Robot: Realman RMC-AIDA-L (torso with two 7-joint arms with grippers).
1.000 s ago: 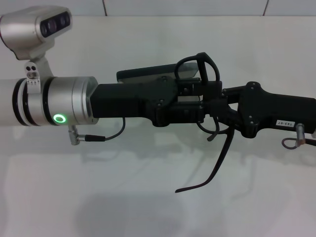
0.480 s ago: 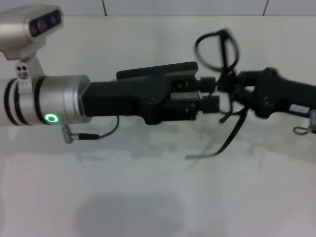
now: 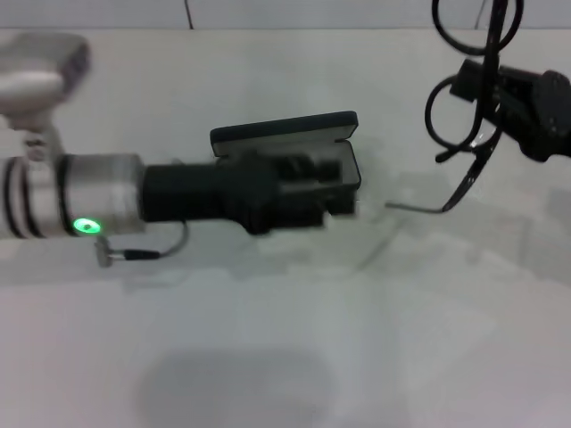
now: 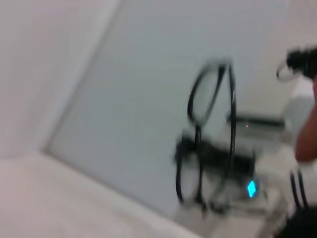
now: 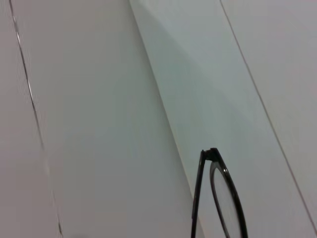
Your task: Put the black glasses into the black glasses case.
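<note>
Since 1 second ago, right pincer (image 3: 500, 85) has carried light, fragile glasses (image 3: 464, 107) to upper right, clamped on frame; left pincer (image 3: 335, 183), state unclear, at open case (image 3: 285, 134).

Head view downward over table (image 3: 268, 339); both wrist views sharing black glasses (image 3: 473, 98).

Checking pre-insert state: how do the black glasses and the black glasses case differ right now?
The black glasses hang in the air, carried by the right end effector; the black glasses case sits on the table. The glasses are a thin wire-like frame with one temple dangling; the case is a solid oblong, lid open. Both are black.
</note>
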